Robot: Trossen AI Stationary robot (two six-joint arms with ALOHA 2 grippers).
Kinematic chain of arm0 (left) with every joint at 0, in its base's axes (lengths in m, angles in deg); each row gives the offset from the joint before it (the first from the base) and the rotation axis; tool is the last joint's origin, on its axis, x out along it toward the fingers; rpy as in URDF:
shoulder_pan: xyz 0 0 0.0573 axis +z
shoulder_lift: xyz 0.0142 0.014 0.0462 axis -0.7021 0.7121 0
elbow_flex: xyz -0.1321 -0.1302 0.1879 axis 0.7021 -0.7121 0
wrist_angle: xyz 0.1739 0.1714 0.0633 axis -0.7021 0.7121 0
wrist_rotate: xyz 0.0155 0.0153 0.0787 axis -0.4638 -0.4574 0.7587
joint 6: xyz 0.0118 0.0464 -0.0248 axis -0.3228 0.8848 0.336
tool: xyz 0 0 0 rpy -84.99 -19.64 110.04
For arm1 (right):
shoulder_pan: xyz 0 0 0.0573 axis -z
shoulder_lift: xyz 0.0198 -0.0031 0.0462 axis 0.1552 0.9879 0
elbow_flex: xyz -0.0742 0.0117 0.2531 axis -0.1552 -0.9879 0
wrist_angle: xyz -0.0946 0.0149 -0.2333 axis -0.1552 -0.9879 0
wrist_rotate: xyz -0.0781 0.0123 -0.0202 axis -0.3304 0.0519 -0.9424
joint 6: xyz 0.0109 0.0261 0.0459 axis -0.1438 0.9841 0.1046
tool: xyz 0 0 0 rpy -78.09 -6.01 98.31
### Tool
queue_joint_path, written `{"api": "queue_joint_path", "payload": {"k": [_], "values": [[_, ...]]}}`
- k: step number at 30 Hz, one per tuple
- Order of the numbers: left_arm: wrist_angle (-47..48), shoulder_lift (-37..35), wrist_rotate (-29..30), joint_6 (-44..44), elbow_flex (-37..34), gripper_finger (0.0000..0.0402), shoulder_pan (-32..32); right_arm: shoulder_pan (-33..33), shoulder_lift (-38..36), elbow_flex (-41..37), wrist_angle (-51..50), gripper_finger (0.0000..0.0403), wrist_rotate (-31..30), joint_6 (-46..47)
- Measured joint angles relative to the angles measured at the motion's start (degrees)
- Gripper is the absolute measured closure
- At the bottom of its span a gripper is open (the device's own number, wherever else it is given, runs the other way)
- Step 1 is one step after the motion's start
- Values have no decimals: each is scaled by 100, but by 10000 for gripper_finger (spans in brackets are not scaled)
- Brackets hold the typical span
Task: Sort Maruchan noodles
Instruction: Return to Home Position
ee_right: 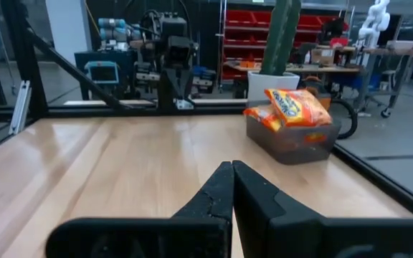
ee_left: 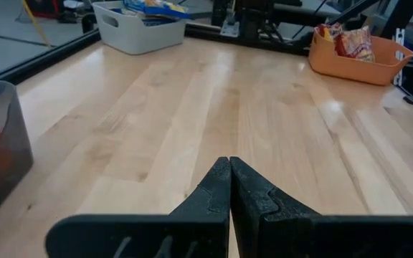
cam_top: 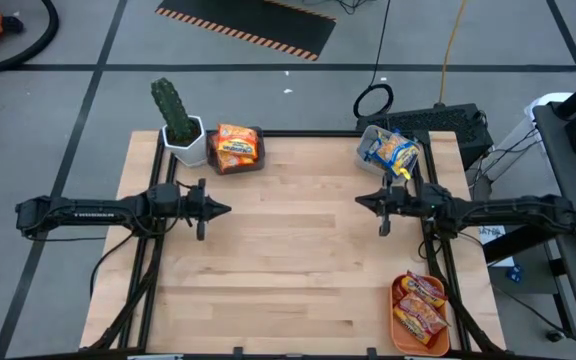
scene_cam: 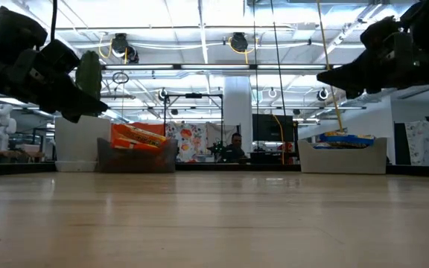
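Orange-yellow noodle packets (cam_top: 236, 146) lie in a dark clear bin at the table's far left; they also show in the right wrist view as orange packets (ee_right: 297, 107). Blue-white packets (cam_top: 392, 151) fill a grey bin at the far right. Red-brown packets (cam_top: 423, 304) lie in an orange tray at the near right, seen too as red-brown packets (ee_left: 353, 41). My left gripper (cam_top: 226, 209) hovers shut above the table's left side. My right gripper (cam_top: 360, 201) hovers shut above the right side. Both point toward the table's middle.
A potted cactus (cam_top: 178, 120) in a white pot stands beside the dark bin at the far left corner. Bare wooden tabletop (cam_top: 293, 250) spreads between the two grippers and toward the near edge. A person (scene_cam: 236, 146) sits in the room beyond the table.
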Motion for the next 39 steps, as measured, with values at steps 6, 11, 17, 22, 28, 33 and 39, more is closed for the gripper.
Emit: {"api": "queue_joint_path", "payload": {"k": [6,11,17,22,28,33,39], "values": [[-34,-2,2,7,0,401,4,1,-459,-5,-335,403,7,-40],[-41,-11,-96,219,0,401,-15,0,-948,-11,-849,403,2,-40],[132,-248,-127,439,2,401,34,0,-1621,-15,-1366,403,-165,-84],[492,-758,-126,531,3,401,151,28,-2166,-21,-1745,403,-591,-355],[1125,-1405,-97,573,4,401,259,28,-2678,-24,-2137,403,-316,-232],[1294,-1825,-13,586,9,401,273,28,-3034,-24,-2184,403,-109,-292],[1300,-2063,2,607,9,401,273,28,-3292,-26,-2157,403,-302,-408]]}}
